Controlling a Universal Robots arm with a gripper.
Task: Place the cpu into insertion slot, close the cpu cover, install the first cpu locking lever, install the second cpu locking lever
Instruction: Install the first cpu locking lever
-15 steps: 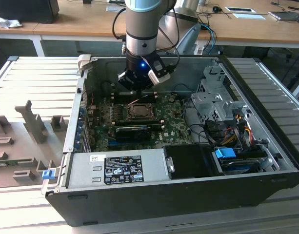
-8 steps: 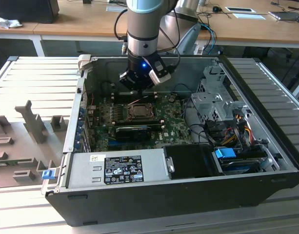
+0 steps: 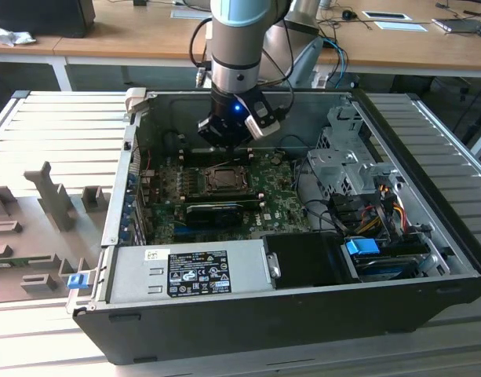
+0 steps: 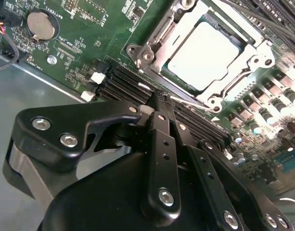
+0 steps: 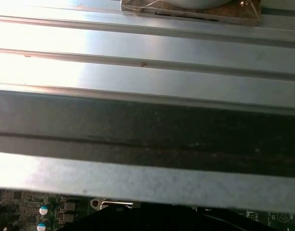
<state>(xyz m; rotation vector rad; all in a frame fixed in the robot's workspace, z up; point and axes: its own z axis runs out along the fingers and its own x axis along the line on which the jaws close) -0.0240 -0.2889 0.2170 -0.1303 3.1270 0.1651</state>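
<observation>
Silvery cpu sits under the lowered cpu cover, just beyond my claw; claw clenched, tips beside a thin locking lever.

The cpu lies in its socket on the motherboard, inside the open computer case, which rests on the worktop. The cpu cover lies flat on the socket and frames the cpu. The hand hangs just beside the cpu, over the memory slots.

In the exterior view:
- The power supply lies in front of the cpu.
- The drive cage stands to the exterior view's right of the cpu.
- The fixture blocks stand well to the exterior view's left of the cpu, outside the case.
</observation>
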